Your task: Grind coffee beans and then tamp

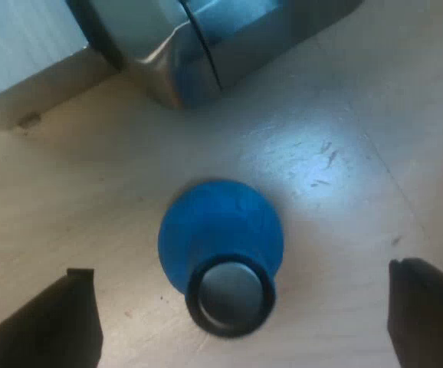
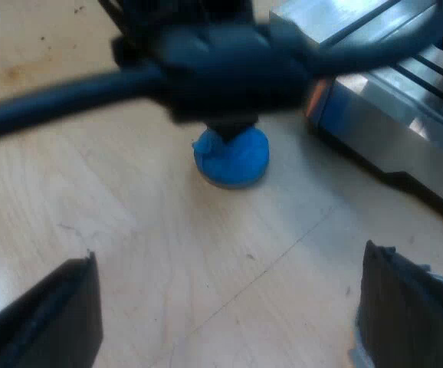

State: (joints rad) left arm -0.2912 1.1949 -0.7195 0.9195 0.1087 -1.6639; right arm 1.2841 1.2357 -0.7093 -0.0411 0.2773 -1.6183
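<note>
- Round tamper [image 1: 220, 218]: bright blue, with a grey end ringed in black.
- Wooden tabletop [image 1: 344, 153]: pale tan, thin lines.
- Metal espresso machine [image 1: 237, 38]: shiny silver.

The blue tamper [image 1: 221, 230] was seen from above on the wooden table [image 1: 344, 153], flanked untouched by the widely parted fingers of the left gripper [image 1: 242, 270], with the espresso machine [image 1: 206, 54] set beyond it.

Matt blue tamper [image 1: 220, 224], wooden table [image 1: 91, 184]
</note>
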